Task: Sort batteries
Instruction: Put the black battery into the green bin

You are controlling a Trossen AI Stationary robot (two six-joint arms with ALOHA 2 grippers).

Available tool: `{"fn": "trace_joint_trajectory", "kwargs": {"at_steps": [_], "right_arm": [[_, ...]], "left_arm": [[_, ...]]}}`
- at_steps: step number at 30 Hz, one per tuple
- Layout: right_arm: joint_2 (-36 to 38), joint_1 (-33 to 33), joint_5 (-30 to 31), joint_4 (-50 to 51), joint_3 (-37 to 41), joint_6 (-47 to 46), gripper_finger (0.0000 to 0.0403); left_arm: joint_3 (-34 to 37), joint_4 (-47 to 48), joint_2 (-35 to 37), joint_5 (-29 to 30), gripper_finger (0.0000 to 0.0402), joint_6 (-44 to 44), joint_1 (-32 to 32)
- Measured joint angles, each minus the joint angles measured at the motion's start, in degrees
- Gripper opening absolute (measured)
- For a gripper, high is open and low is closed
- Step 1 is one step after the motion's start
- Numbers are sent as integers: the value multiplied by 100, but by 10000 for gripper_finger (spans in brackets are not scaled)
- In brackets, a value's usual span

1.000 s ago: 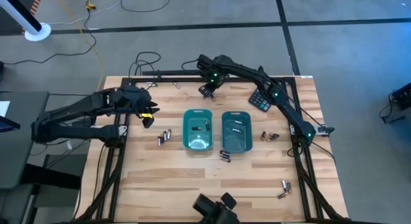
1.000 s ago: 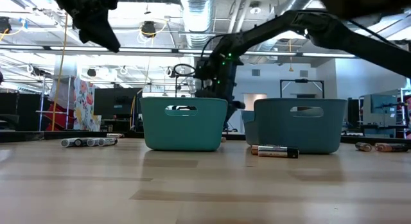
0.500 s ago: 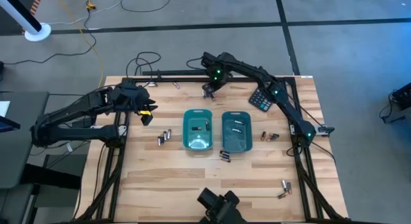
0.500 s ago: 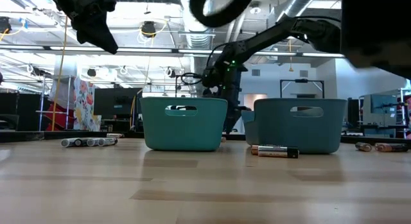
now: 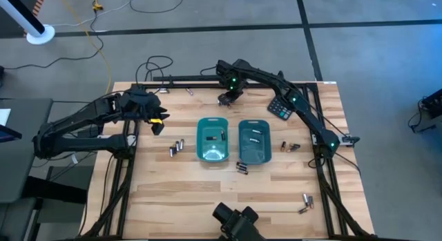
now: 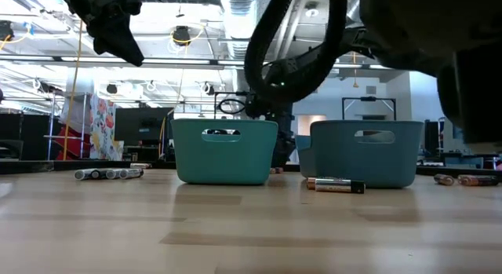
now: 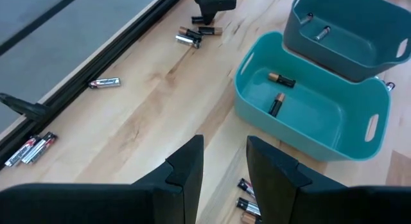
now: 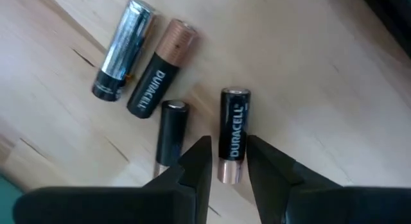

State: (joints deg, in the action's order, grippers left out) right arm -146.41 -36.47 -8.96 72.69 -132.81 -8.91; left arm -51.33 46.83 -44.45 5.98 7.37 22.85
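Batteries lie in small groups on the wooden table: left of the trays (image 5: 178,146), in front of them (image 5: 242,168), to their right (image 5: 290,146) and at the near right (image 5: 304,201). My right gripper (image 5: 226,97) points down over several batteries near the far edge. It is open, its fingers on either side of the coppery end of a black Duracell battery (image 8: 232,131); whether they touch it I cannot tell. My left gripper (image 7: 226,166) hangs open and empty above the table's left side.
A teal tray (image 5: 213,139) holding two batteries and a darker tray (image 5: 254,141) with some more stand side by side mid-table. A black calculator (image 5: 280,108) lies at the far right. A silver battery (image 8: 123,49) and two dark ones (image 8: 162,67) lie beside my right gripper.
My right gripper has sunk toward the batteries near the far edge, tipping a little more upright. The batteries and trays lie as before.
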Motion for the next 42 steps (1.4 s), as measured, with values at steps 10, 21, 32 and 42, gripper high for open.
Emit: {"fn": "trace_joint_trajectory", "kwargs": {"at_steps": [10, 21, 32, 42], "right_arm": [[0, -2, 1, 289, -9, 352, 25], [159, 64, 30, 966, 16, 641, 6], [603, 90, 49, 1087, 20, 312, 23], [510, -15, 47, 577, 9, -548, 105]], "left_arm": [[0, -37, 0, -2, 114, 38, -2], [0, -39, -4, -4, 114, 93, -2], [0, -44, -7, -4, 114, 99, -2], [0, -42, -7, -4, 114, 83, -2]]}}
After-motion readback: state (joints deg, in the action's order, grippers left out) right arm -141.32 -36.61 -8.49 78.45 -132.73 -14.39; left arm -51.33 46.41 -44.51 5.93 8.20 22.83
